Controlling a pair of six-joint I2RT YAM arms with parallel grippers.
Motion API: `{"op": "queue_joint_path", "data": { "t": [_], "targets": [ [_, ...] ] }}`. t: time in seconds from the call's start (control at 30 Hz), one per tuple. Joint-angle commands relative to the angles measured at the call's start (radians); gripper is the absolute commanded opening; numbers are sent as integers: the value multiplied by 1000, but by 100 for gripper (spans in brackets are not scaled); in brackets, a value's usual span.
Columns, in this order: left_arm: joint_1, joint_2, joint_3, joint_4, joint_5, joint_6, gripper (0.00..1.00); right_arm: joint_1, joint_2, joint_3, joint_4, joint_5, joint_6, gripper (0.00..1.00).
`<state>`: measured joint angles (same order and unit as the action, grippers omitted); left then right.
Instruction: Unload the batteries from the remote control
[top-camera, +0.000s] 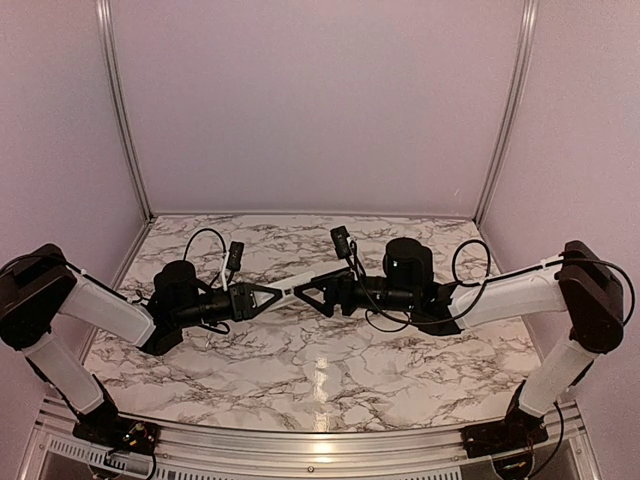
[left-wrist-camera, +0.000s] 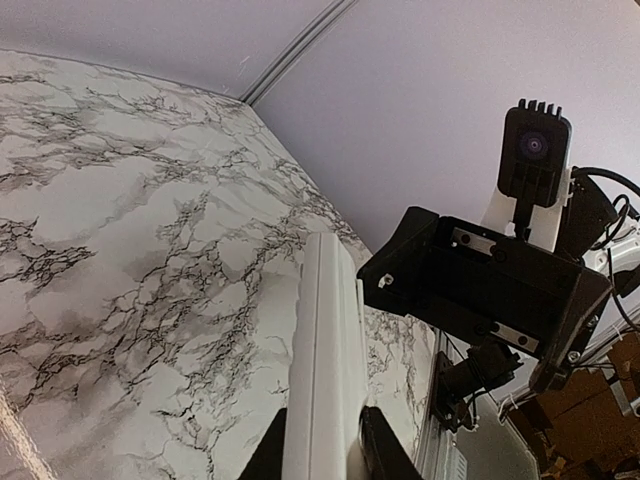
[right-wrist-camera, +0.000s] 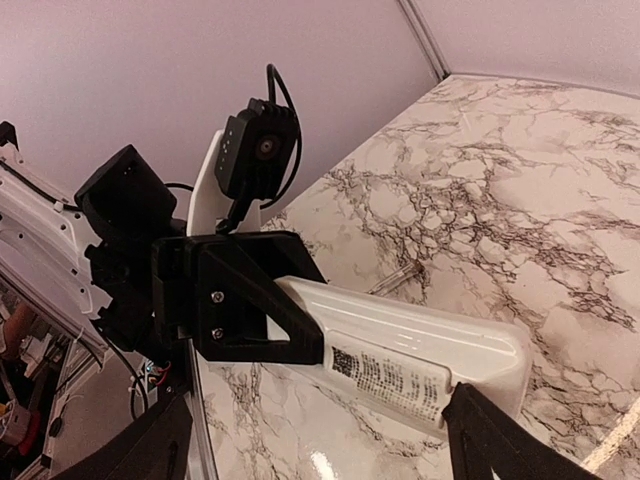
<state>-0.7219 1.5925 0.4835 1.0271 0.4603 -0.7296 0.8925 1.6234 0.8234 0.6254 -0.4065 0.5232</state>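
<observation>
The remote control (top-camera: 296, 286) is a slim white bar held in the air over the table's middle. My left gripper (top-camera: 272, 294) is shut on its left end; in the left wrist view (left-wrist-camera: 325, 455) both fingers press its sides. My right gripper (top-camera: 314, 291) is at the other end. In the right wrist view (right-wrist-camera: 320, 445) its fingers stand wide apart, and the remote (right-wrist-camera: 420, 340) shows a printed label and rests against the right finger (right-wrist-camera: 490, 440). No dark recess shows. A small slim cylinder (right-wrist-camera: 396, 280), maybe a battery, lies on the table below.
The marble table (top-camera: 320, 380) is walled by pale panels at the back and sides. Both arms reach in from the near corners, with cables looping above the wrists. The right gripper's black body (left-wrist-camera: 470, 290) hangs over the remote's far end.
</observation>
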Motion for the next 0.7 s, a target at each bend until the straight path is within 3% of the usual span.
{"op": "queue_joint_path", "data": {
  "t": [0.0,0.67],
  "targets": [
    [-33,24,64,29,26,13,0,45,19,14,39,-150,-1,86],
    [-28,11,68,-40,-33,33,0,45,6,6,49,-152,5,85]
  ]
}}
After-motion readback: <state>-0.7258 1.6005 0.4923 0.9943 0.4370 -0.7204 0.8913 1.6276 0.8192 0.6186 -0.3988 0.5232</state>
